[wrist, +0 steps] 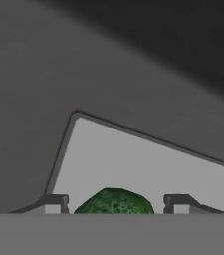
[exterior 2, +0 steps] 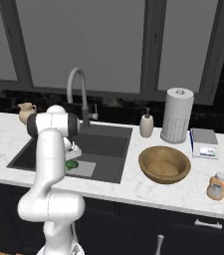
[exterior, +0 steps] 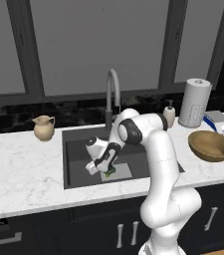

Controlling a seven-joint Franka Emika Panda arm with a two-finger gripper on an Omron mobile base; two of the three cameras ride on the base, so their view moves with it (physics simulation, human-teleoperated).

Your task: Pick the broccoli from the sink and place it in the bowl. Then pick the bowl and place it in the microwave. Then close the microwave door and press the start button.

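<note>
White marble counter under tall dark-framed windows, black cabinets below, and the gripper [wrist: 113, 203] is down inside the dark sink [exterior: 76, 164], jaws apart either side of the broccoli [wrist: 114, 201], not yet touching it. The floret sits on the pale drain plate [wrist: 148, 169]. The wooden bowl [exterior 2: 164, 164] waits on the counter, just right of the basin, near the paper towel roll [exterior 2: 176, 115].

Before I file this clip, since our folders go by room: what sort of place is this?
A kitchen, a rendered one: a marble-look counter with a dark sink and curved faucet, plus a paper towel roll by the windows.
</note>
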